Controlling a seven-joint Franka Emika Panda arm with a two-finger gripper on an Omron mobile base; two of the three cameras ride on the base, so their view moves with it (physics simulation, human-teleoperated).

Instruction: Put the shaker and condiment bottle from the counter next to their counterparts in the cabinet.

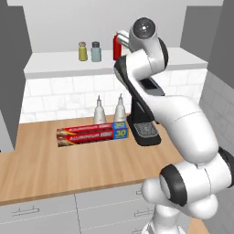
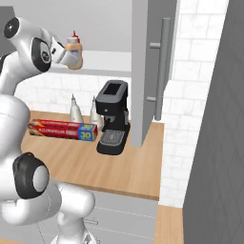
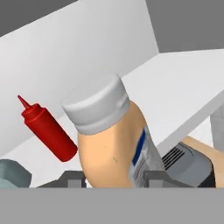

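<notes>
**Bottle held at the cabinet shelf**

The wall cabinet (image 1: 55,64) holds the olive shaker (image 1: 82,51) beside a grey-blue shaker (image 1: 95,52). The gripper (image 3: 113,177) clamps the tan condiment bottle (image 3: 111,148) above the shelf, near a red squeeze bottle (image 3: 46,130).

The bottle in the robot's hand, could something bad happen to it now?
Maybe. The condiment bottle sits tilted in the gripper, which grips only its lower end, so it might slip or be set down crooked and topple. The red squeeze bottle stands close beside it on the cabinet shelf, so a sideways nudge could knock that over.
</notes>
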